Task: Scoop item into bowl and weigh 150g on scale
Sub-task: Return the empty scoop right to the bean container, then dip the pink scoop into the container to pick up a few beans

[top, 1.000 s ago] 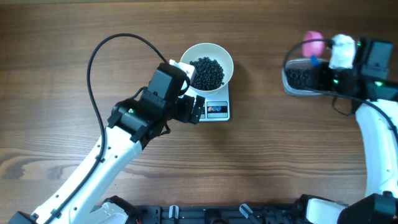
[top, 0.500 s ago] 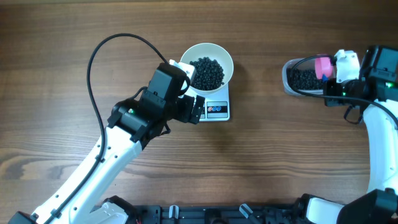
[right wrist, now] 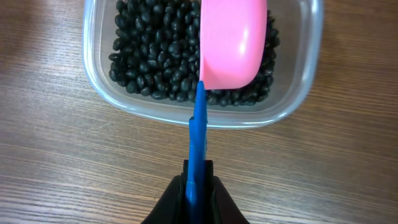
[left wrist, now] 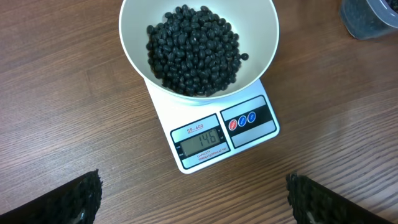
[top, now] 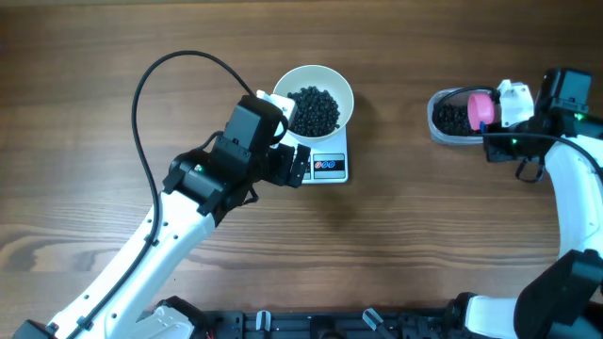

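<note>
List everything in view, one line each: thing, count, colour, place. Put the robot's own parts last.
table: one, brown wood, under everything
scale: one, white, mid-table, display reading 146
bowl: one, white, on the scale
tub: one, clear, on the table near the right arm
pellets: many, black, heaped in the bowl, more in the tub
scoop: one, pink with blue handle, over the tub's pellets
left hand: one, black, open, by the scale's front
right hand: one, black, shut on the scoop's handle
</note>
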`<state>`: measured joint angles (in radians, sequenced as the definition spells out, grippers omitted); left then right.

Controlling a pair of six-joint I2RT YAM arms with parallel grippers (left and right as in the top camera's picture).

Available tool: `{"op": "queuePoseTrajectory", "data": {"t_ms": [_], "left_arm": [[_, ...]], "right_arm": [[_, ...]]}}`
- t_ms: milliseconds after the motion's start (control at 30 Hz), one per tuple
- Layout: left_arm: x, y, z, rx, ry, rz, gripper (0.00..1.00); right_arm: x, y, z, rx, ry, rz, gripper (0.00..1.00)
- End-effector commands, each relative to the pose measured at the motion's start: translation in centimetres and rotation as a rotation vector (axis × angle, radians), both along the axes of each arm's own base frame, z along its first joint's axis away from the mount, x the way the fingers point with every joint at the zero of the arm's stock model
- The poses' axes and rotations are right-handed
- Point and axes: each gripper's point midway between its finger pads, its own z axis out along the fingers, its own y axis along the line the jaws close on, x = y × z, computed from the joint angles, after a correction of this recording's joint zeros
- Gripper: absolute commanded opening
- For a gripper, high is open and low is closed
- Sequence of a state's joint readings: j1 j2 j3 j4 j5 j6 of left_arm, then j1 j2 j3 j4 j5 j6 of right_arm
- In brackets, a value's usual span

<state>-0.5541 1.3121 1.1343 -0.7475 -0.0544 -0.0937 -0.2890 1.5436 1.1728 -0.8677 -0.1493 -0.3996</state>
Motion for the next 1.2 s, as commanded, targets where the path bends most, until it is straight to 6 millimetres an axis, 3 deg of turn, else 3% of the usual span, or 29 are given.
{"op": "queuePoseTrajectory", "data": {"t_ms": [0,300,833,1167], "left_arm": [[0.3,-0.3,0.3,-0.004,-0.007,-0.012,1.0],[0.3,-0.3,0.3,-0.004,-0.007,-0.012,1.0],[0.3,-0.3,0.3,-0.004,-0.007,-0.012,1.0],[0.3,-0.3,0.3,-0.004,-0.007,-0.012,1.0]], "right_arm": [[0.0,1.3,-1.1,0.072,0.026,0.037,0.04],[0.3,3.7,-0.6,0.211,-0.005,0.081,0.04],[-0.1,4.1,-0.6,0.227,0.008,0.085,0.04],[-0.9,5.7,-0.3,0.323,0.031,0.103,0.04]]}}
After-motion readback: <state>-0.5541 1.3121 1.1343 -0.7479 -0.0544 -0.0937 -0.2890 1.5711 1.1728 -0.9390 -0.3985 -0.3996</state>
